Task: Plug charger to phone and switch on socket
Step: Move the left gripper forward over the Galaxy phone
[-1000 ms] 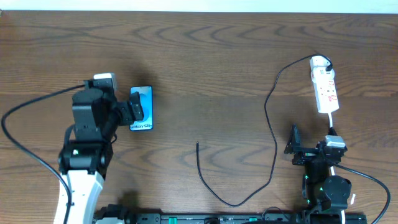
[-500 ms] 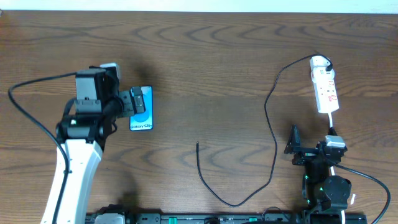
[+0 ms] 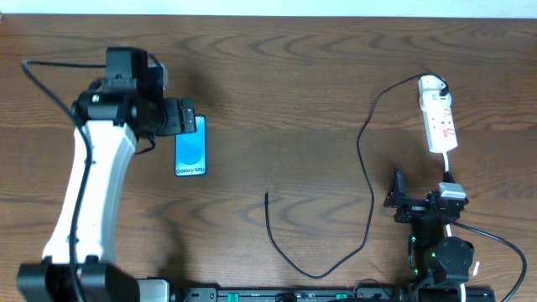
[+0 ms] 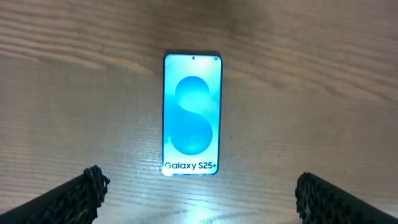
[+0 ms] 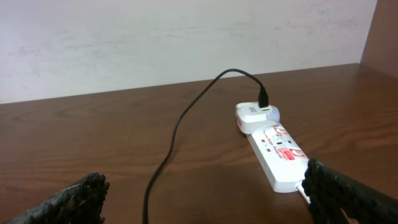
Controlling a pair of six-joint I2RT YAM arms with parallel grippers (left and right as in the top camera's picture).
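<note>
The phone (image 3: 190, 153) lies flat on the table, screen lit blue and white, with the "Galaxy S25+" end toward the front. It fills the middle of the left wrist view (image 4: 191, 115). My left gripper (image 3: 186, 119) is open and empty, hovering over the phone's far end, its fingers spread wide (image 4: 200, 186). The charger (image 3: 367, 159) runs from the socket (image 3: 439, 117) in a long loop to its free tip (image 3: 267, 195) at mid-table. My right gripper (image 3: 396, 197) is open and empty near the front, short of the socket (image 5: 277, 149), with the charger (image 5: 177, 127) ahead of it.
A white adapter (image 5: 256, 115) sits plugged into the socket's far end, with the charger coming out of it. The socket's white cord (image 3: 448, 164) runs toward the right arm's base. A pale wall (image 5: 186, 43) stands behind the table's far edge.
My left arm has swung toward the far side, carrying the gripper from the phone's left side to over its far end. The phone, charger and right arm have not moved.
</note>
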